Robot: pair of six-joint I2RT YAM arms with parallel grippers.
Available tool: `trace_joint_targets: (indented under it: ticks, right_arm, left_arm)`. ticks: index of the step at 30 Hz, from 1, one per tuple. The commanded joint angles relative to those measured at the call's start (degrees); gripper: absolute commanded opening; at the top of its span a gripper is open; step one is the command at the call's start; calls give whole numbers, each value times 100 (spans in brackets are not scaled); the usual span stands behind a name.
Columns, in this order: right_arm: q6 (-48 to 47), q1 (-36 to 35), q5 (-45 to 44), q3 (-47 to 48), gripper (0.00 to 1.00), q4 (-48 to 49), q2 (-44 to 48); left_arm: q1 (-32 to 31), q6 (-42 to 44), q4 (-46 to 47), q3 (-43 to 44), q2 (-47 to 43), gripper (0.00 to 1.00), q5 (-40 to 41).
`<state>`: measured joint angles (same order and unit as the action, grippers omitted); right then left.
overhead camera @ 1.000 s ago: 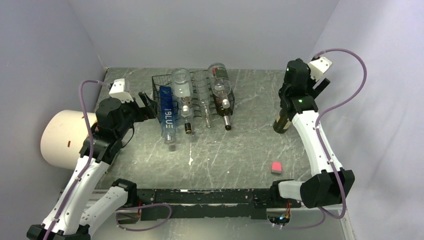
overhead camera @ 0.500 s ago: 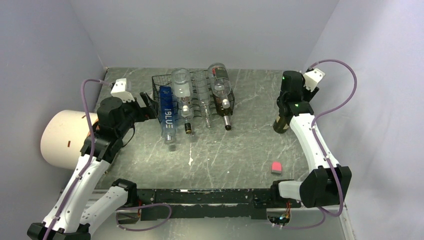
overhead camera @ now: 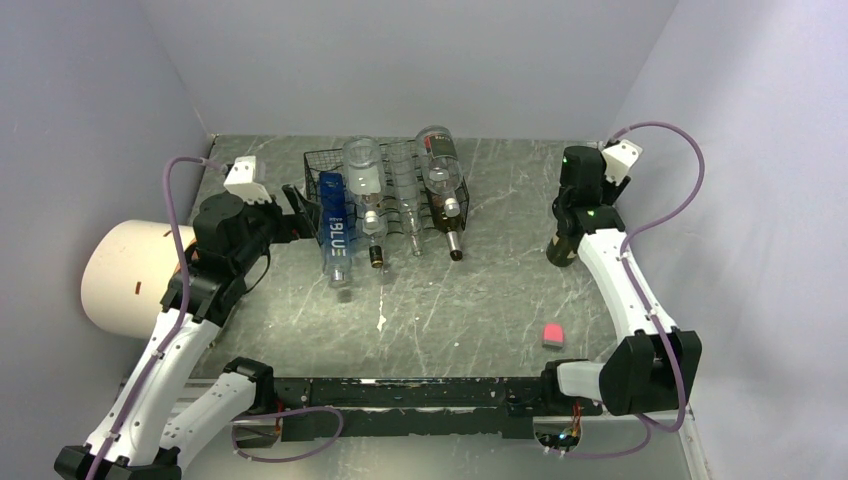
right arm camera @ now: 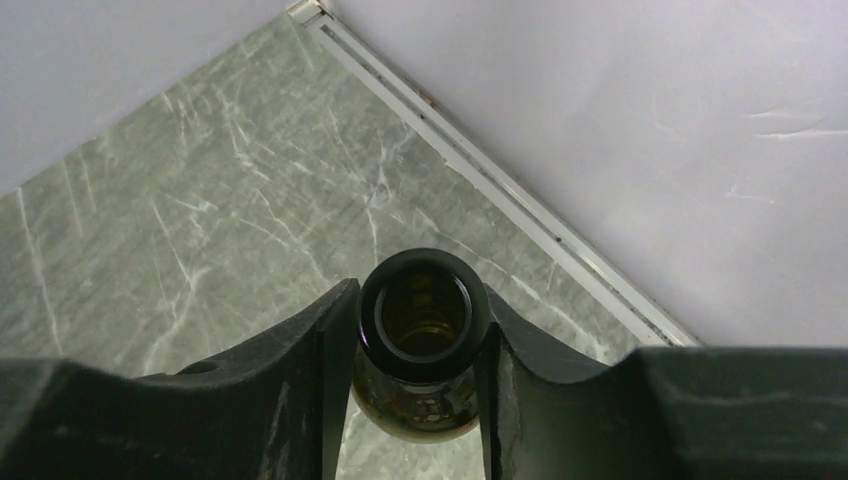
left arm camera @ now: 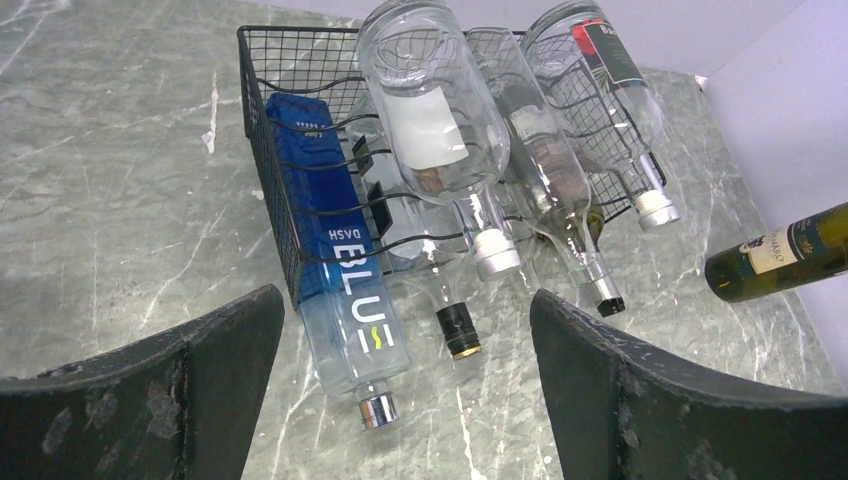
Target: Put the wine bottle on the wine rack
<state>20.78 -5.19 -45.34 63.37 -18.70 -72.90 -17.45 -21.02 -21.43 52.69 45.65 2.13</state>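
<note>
We see the right gripper (right arm camera: 418,300) pinching the open neck of the wine bottle (right arm camera: 420,405), which stands upright on the table (right arm camera: 200,200) at right. It looks like a high grip, ready for lifting. The left gripper (left arm camera: 405,320) is spread wide and empty, facing the wine rack (left arm camera: 262,160), which is well apart and crowded with other bottles (left arm camera: 430,110).

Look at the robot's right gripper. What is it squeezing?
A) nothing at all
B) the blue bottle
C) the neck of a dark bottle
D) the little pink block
C: in the right wrist view, the right gripper has a finger pressed against each side of the open neck of the dark wine bottle, which stands upright near the right wall.
</note>
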Motion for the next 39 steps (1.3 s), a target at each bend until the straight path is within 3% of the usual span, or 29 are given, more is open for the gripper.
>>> trace_joint_targets:
  ticks: [1, 3, 7, 8, 18, 23, 30, 39]
  right_arm:
    - [99, 50, -14, -186, 45, 48, 101]
    - [32, 45, -19, -224, 35, 96, 143]
    - [-193, 39, 167, -81, 2, 98, 257]
    - [-260, 31, 310, -14, 0, 84, 296]
    - [-829, -61, 2619, 329, 0, 124, 896]
    - [-1412, -482, 2953, 380, 0, 155, 1287]
    - [-2068, -1493, 2882, 675, 0, -77, 1540]
    - [-1968, -1658, 4482, 1195, 0, -704, 1664]
  left_arm:
    - [42, 91, 260, 137, -39, 97, -212]
    - [41, 80, 264, 145, -24, 97, -245]
    - [40, 164, 434, 103, -21, 97, -674]
    - [36, 221, 536, 83, -21, 97, -894]
    - [34, 543, 1533, 75, 151, 97, -3220]
    - [-52, 68, 2375, 26, 526, 97, -3716]
    - [-674, -136, 2784, 187, 1111, 97, -3450]
    - [-1435, 208, 3344, -76, 1365, 97, -2832]
